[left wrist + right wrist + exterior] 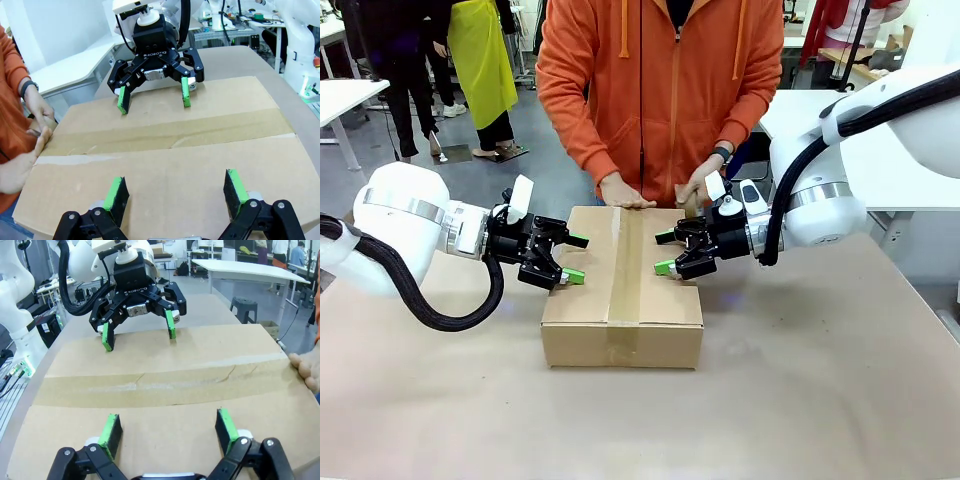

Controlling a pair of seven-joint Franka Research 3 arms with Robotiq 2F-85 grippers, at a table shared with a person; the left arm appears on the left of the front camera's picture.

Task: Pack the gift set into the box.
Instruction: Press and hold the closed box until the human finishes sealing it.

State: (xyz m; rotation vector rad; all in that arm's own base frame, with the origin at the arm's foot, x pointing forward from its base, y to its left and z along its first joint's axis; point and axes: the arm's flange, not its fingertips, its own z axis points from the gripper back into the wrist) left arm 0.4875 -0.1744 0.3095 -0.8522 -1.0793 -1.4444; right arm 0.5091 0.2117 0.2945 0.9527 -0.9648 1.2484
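Facing each other across the box [620, 290], both grippers hover level over its closed top. The left gripper [573, 258] stands at the left edge, fingers apart and holding nothing. The box rests centred on the surface [800, 380], flaps shut, with a tape strip [623, 270] along the centre seam running from the robot's side toward the person; the gift set is presumably inside. The right gripper [664, 252] stands over the right half, jaws likewise spread and empty, slightly nearer the seam. At the far edge the person's hands [625, 192] press on the box, one holding something I cannot identify. Both arms look equally placed to press the flaps. Beyond lie white tables [240, 267] and a grey floor.
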